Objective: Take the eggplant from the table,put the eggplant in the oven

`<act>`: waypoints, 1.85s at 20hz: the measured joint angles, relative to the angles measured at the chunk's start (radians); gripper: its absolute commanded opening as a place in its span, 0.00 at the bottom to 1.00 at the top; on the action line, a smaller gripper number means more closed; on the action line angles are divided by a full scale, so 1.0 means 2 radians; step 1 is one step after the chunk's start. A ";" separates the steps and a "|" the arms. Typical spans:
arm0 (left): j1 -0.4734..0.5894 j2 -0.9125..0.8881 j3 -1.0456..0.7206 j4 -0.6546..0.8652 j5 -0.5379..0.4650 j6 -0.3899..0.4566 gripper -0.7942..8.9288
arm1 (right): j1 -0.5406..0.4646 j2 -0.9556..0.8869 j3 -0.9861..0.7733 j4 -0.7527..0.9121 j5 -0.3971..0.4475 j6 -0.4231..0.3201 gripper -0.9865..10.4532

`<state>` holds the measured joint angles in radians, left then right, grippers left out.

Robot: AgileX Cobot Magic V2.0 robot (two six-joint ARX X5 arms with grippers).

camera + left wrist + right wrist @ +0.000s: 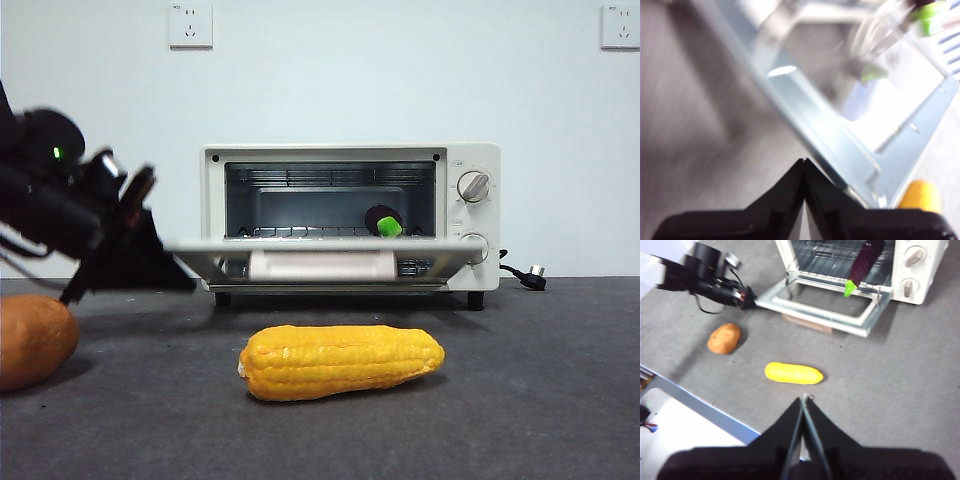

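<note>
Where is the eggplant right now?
The eggplant lies on the wire rack inside the open oven, toward the knob side, its green stem end poking out over the lowered door; no end effector touches it.

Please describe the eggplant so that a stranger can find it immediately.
Find the cream-white oven with its door hanging open. The eggplant lies inside on the wire rack. It alone is dark purple with a bright green stem end poking over the door.

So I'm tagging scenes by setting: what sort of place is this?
Probably a lab test table, not a kitchen: a toaster oven on a bare grey table, toy corn, plain wall with sockets.
</note>
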<state>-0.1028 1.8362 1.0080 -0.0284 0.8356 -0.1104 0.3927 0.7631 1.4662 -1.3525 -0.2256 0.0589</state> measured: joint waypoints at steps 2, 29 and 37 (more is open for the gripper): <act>0.001 -0.023 0.016 0.005 -0.003 -0.002 0.07 | 0.000 0.000 0.000 0.000 0.000 -0.002 0.08; -0.009 -0.039 0.091 0.056 -0.113 -0.011 0.08 | 0.000 0.000 0.000 0.000 -0.004 -0.002 0.08; -0.009 -0.176 0.091 -0.055 -0.130 0.000 0.08 | 0.000 0.000 0.000 0.000 -0.004 -0.002 0.08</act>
<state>-0.1211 1.4845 1.1908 -0.1383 0.5747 -0.1097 0.3927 0.7631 1.4662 -1.3521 -0.2333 0.0555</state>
